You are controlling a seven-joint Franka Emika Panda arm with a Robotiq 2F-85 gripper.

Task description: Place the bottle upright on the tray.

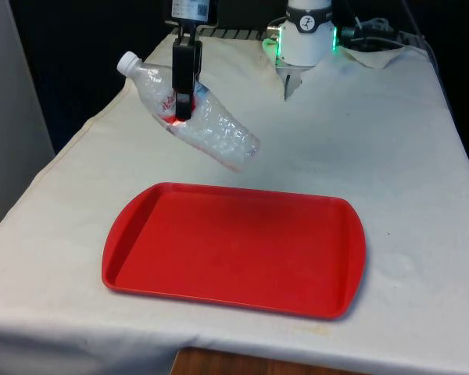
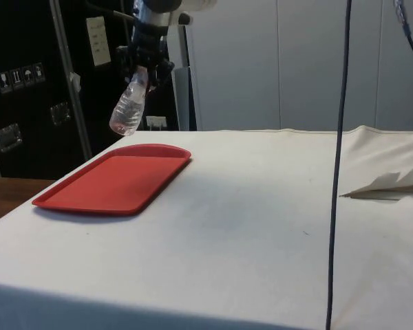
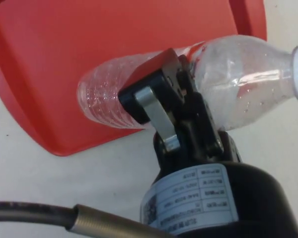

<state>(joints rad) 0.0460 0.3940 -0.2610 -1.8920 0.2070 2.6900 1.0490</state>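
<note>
A clear plastic bottle (image 1: 211, 125) with a white cap and a red label hangs tilted in the air, cap up toward the front view's left. My gripper (image 1: 184, 105) is shut on the bottle at its label. The red tray (image 1: 234, 248) lies flat on the cloth below, toward the near edge. From the side, the bottle (image 2: 129, 110) hangs from the gripper (image 2: 143, 69) above the tray's (image 2: 113, 182) far end. In the wrist view the fingers (image 3: 156, 94) clamp the bottle (image 3: 233, 74) with the tray (image 3: 89, 44) beneath it.
A crumpled white cloth fold (image 1: 293, 82) lies near the robot's base. A dark cable (image 2: 339, 165) hangs down in front of the side view. White cloth (image 1: 406, 156) stretches to the front view's right of the tray.
</note>
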